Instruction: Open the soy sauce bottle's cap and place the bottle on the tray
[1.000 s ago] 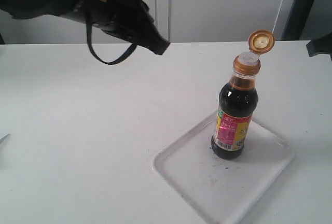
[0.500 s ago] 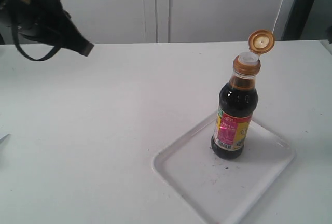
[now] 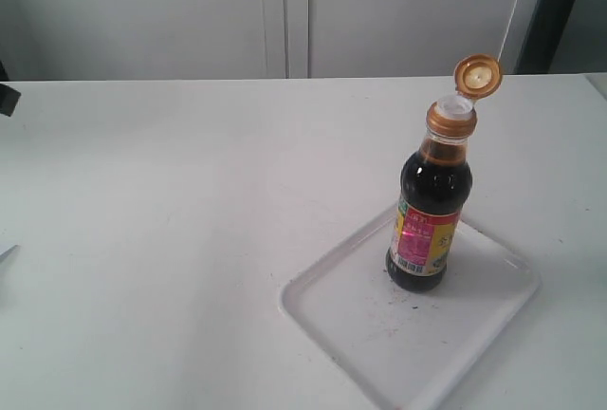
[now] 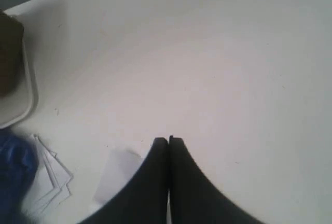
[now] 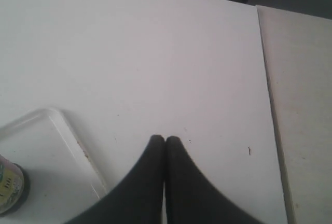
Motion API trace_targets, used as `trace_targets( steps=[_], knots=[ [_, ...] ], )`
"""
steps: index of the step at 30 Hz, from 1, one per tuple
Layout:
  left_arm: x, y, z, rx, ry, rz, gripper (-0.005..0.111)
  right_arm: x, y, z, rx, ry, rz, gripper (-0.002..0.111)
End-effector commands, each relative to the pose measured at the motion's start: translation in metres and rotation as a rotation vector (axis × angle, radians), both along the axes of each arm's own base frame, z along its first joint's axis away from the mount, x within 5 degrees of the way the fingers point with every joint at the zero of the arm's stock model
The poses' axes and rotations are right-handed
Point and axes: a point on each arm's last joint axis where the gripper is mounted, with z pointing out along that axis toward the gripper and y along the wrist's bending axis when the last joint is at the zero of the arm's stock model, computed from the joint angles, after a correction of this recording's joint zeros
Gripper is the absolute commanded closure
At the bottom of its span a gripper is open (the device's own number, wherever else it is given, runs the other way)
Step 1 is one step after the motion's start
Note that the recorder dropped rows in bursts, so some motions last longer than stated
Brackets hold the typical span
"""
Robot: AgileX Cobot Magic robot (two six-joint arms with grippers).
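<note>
The soy sauce bottle (image 3: 429, 215) stands upright on the white tray (image 3: 360, 320), its dark liquid and pink, yellow and green label facing the exterior view. Its copper-gold cap (image 3: 459, 97) is flipped open, the round lid tipped back above the white spout. In the right wrist view the bottle's base (image 5: 9, 187) and the tray's rim (image 5: 72, 136) show beside my right gripper (image 5: 165, 139), which is shut and empty. My left gripper (image 4: 168, 139) is shut and empty over bare table, far from the bottle. Both arms are almost entirely out of the exterior view.
White tabletop (image 3: 190, 201) with cabinet doors (image 3: 285, 11) behind. In the left wrist view a second white tray's edge (image 4: 26, 99), folded white paper (image 4: 54, 177) and something blue (image 4: 13, 169) lie near the left gripper. The table's edge (image 5: 264, 79) runs beside the right gripper.
The left arm has drawn back leftward out of the exterior view; only a dark tip remains at the left edge. The right arm's tip has left the right edge too. Bottle and tray are unmoved.
</note>
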Motion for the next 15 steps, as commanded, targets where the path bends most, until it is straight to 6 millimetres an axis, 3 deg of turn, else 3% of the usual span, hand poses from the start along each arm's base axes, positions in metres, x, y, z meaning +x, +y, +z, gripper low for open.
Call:
trace_targets(
  steps=[1,15],
  knots=[
    [-0.016,0.012,-0.004,-0.043,-0.004,0.053,0.106,-0.012,0.001,0.002,0.003,-0.061,0.004,0.108],
    [-0.083,0.020,-0.015,-0.189,-0.195,0.047,0.106,-0.061,0.020,-0.001,0.029,-0.299,0.138,0.108]
  ],
)
